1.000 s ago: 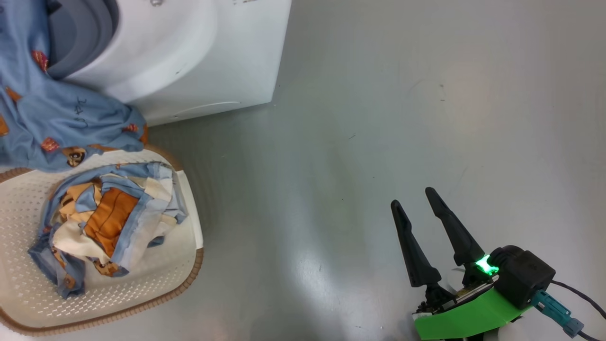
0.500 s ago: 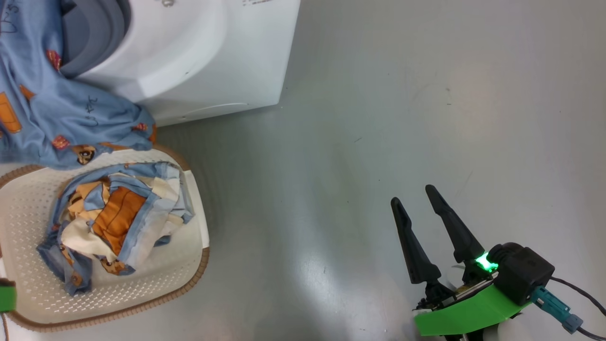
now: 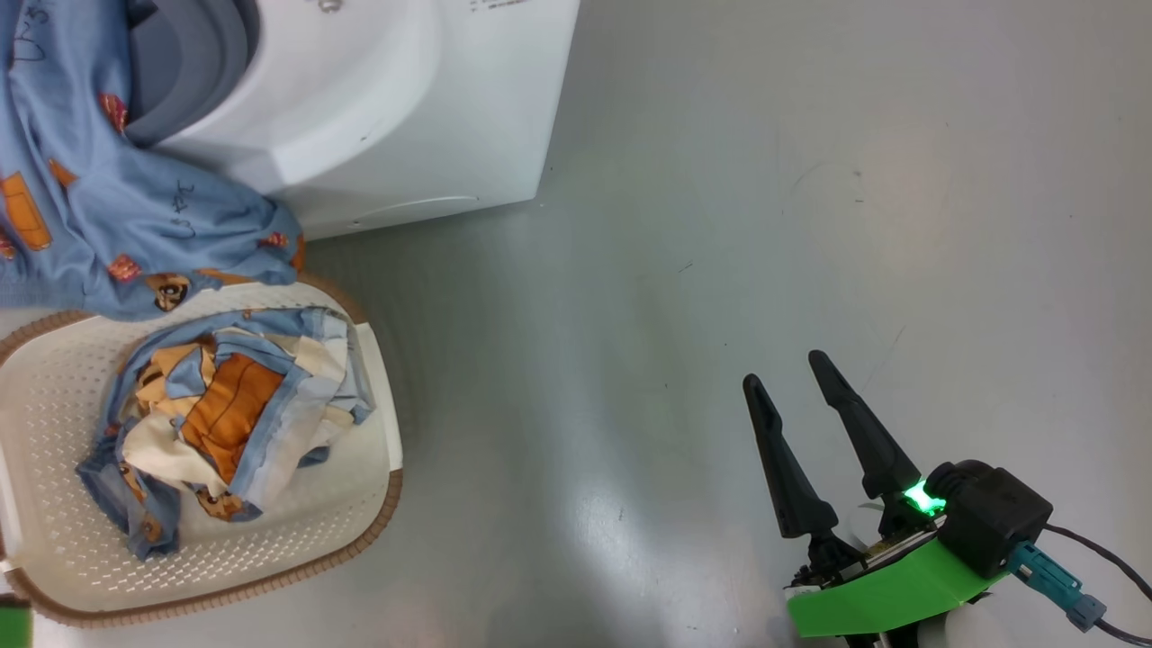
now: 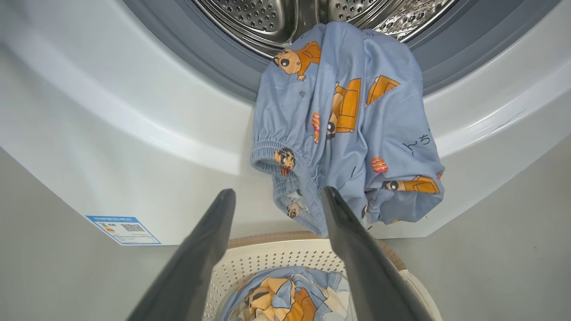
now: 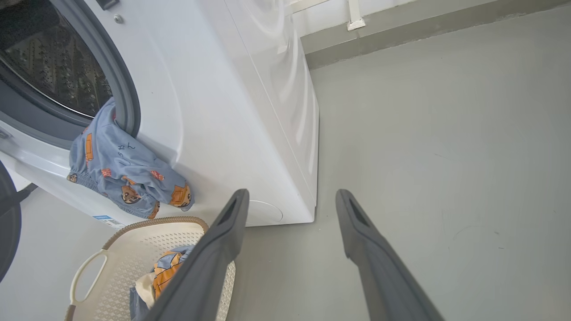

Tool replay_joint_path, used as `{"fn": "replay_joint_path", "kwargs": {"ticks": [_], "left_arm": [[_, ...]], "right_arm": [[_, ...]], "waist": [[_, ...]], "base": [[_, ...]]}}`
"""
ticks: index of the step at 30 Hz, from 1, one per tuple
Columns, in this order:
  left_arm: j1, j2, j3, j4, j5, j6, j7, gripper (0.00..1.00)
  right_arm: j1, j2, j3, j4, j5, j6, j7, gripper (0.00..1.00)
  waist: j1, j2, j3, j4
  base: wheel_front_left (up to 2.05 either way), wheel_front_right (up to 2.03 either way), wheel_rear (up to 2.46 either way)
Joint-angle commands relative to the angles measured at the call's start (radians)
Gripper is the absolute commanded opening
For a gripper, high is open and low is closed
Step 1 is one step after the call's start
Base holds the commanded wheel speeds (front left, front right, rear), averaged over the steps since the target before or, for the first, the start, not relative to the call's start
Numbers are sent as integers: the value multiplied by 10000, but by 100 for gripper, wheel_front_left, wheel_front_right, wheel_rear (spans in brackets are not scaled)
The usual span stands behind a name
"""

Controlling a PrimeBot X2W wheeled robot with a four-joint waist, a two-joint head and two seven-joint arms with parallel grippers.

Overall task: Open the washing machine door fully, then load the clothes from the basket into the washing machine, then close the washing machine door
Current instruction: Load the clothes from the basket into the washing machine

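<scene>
Here we are at the washing machine (image 3: 360, 117), and its mouth stands uncovered: we look straight along the left gripper (image 4: 279, 191) at the steel drum (image 4: 267, 18) and the grey rubber ring (image 4: 214, 58). One blue garment (image 4: 357, 133), printed with orange cartoon figures, is draped over that ring. Part of it is in the drum and the rest hangs down the white front, with its hem near the far rim of the basket (image 3: 54, 540). The left gripper's fingers are spread wide with nothing between them (the hanging cloth sits just past one finger, and we cannot tell whether it touches). The basket stands on the grey floor (image 3: 720, 180) close against the machine's front, and a bundle (image 3: 225, 423) of blue, cream and orange clothes lies inside it. Over on the right, the right gripper (image 3: 783, 370) hovers above bare floor, well apart from the basket, fingers parted and empty. A blue label sticker (image 4: 122, 229) marks the machine's lower front.
</scene>
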Motion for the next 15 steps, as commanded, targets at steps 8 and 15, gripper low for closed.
{"fn": "replay_joint_path", "kwargs": {"ticks": [8,15], "left_arm": [[570,171,571,-3,23,48,-40,100],[467,195,400,-79,-48,48,-40,100]], "right_arm": [[9,-27,238,-168,-60,27,-48,100],[-13,-27,253,-170,-80,27,-48,100]], "waist": [[0,0,17,-21],[0,0,44,-4]], "base": [[0,0,0],[0,0,0]]}}
